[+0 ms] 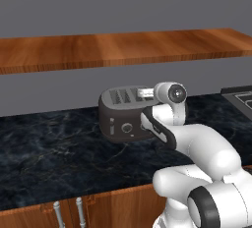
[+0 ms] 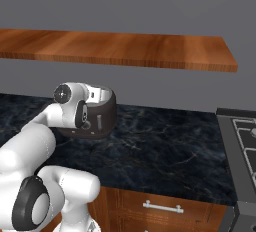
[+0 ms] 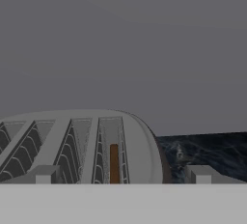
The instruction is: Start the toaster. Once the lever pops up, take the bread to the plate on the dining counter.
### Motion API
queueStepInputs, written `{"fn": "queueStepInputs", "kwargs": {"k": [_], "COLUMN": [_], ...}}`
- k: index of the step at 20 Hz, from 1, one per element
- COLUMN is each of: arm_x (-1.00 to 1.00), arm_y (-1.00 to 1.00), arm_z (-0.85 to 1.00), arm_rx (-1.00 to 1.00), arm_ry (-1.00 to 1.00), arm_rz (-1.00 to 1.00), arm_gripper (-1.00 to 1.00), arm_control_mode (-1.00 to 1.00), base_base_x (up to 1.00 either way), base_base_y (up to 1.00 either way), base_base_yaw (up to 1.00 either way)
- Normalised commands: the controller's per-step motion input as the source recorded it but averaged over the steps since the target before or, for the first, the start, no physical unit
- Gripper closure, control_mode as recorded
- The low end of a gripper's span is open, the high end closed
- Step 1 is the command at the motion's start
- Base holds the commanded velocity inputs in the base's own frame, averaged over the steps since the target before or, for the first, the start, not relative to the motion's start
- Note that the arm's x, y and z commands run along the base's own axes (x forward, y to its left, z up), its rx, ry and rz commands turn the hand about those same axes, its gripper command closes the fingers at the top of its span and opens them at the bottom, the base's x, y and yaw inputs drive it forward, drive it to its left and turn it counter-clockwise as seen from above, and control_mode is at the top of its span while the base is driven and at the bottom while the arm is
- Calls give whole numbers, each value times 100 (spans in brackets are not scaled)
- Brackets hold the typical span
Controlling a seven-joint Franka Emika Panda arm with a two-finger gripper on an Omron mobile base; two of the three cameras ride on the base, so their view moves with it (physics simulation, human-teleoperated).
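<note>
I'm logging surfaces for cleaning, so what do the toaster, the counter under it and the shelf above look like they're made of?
Toaster: looks like dark grey matte plastic or painted metal, smooth rounded shell, with pale wire guides in its slots.
Counter: polished black marble look, faint pale veins.
Shelf: reddish-brown wood, visible grain streaks, satin finish.
All rendered, so these are only appearances.

The toaster (image 1: pixel 123 114) stands near the counter's (image 1: pixel 54 158) back edge, close to the grey wall (image 1: pixel 49 92). Its slotted top is uncovered, with the bread (image 3: pixel 114 164) upright in one slot. A wooden shelf (image 1: pixel 123 47) hangs well above, leaving headroom. Counter left and right of the toaster lies bare; a stove (image 2: pixel 242 141) blocks the right end.
</note>
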Motion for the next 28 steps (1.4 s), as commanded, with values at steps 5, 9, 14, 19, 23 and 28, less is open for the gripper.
{"fn": "queueStepInputs", "kwargs": {"k": [5,9,14,19,23,28], "arm_x": [0,0,0,0,0,0], "arm_y": [0,0,0,0,0,0], "arm_z": [0,0,0,0,0,0], "arm_rx": [0,0,0,0,0,0], "arm_ry": [0,0,0,0,0,0], "arm_rz": [0,0,0,0,0,0], "arm_gripper": [-100,-100,-100,-100,-100,-100], "arm_control_mode": [-100,-100,-100,-100,-100,-100], "base_base_x": [0,0,0,0,0,0], "base_base_y": [0,0,0,0,0,0], "base_base_yaw": [0,0,0,0,0,0]}}
